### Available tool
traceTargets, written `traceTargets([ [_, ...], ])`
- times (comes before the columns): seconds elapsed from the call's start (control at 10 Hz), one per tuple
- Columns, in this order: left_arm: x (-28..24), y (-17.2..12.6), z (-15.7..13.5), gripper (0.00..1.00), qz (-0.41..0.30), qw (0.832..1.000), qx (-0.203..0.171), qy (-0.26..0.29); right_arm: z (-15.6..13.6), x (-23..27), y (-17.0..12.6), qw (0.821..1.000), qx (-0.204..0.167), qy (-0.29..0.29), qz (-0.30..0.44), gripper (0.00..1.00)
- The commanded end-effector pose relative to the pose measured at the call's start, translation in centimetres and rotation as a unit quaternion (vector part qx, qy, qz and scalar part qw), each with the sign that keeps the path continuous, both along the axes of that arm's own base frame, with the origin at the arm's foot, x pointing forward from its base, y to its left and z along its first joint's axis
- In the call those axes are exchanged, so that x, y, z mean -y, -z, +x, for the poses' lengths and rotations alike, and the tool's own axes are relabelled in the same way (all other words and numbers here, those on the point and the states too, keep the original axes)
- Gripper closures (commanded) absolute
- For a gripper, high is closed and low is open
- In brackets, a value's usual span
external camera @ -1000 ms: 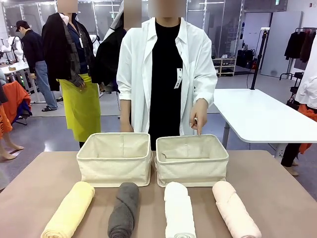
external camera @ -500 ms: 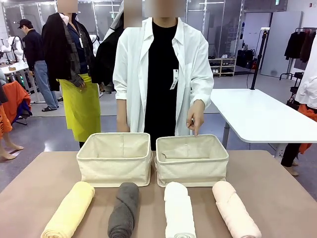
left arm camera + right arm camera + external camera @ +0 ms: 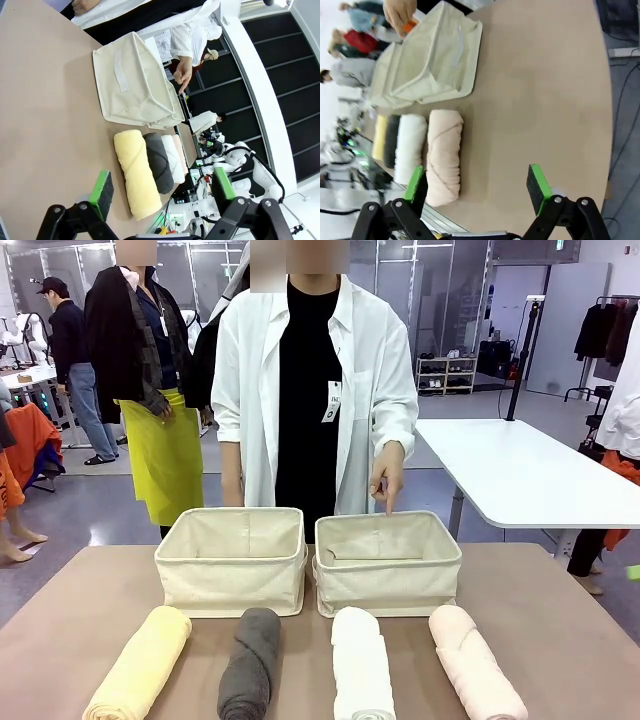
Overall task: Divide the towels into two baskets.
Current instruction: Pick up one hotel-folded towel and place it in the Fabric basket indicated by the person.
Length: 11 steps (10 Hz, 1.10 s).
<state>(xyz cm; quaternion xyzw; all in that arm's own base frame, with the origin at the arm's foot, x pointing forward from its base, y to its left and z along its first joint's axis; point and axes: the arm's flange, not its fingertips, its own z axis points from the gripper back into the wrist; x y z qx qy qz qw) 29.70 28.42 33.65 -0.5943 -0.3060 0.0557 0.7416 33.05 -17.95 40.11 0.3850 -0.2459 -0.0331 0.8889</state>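
Four towels lie in a row on the near side of the table (image 3: 60, 620), side by side and apart: yellow towel (image 3: 140, 665), grey towel (image 3: 250, 665), white towel (image 3: 362, 670), pink towel (image 3: 475, 665). All are rolled, with their long axes running toward the baskets.

- Left basket (image 3: 230, 580) and right basket (image 3: 388, 585) stand just behind the row, nearly touching each other. Both are empty, so no sorting is done yet.
- Person stands at the far side. One hand (image 3: 387, 472) hangs over the right basket's far rim, a finger pointing down. Whether it holds anything, I cannot tell.
- Left gripper (image 3: 162, 192) hangs above the table by the yellow towel, jaws spread wide, nothing in them.
- Right gripper (image 3: 476, 189) hangs by the pink towel, jaws equally wide, empty.

Step in hand, as I judge it: the first pick.

- The natural split is yellow and grey to the left basket, white and pink to the right.
- Straddle a roll across its middle, pads on its two long sides, so it neither sags nor unrolls.
- Press deep, since terry yields.
- Lift clear of the soft rim, then turn the roll to lie along the basket's length.
- Keep away from the pointing hand.
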Motion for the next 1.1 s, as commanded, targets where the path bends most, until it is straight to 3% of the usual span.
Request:
traceTargets([
  [0.0,-0.2,-0.1,-0.4,0.00,-0.002,1.000,0.007,0.000,-0.1,-7.7,0.9,0.995,-0.030,-0.057,-0.079,0.00],
  [0.3,-0.2,-0.1,-0.4,0.00,-0.002,1.000,0.007,0.000,1.4,-15.6,2.1,0.978,-0.049,-0.111,-0.172,0.00],
  [0.5,-0.2,-0.1,-0.4,0.00,-0.002,1.000,0.007,0.000,0.9,-20.7,3.8,0.953,-0.051,-0.141,-0.261,0.00],
  [1.0,-0.2,-0.1,-0.4,0.00,-0.002,1.000,0.007,0.000,-2.1,-26.7,6.0,0.928,-0.087,-0.149,-0.331,0.00],
])
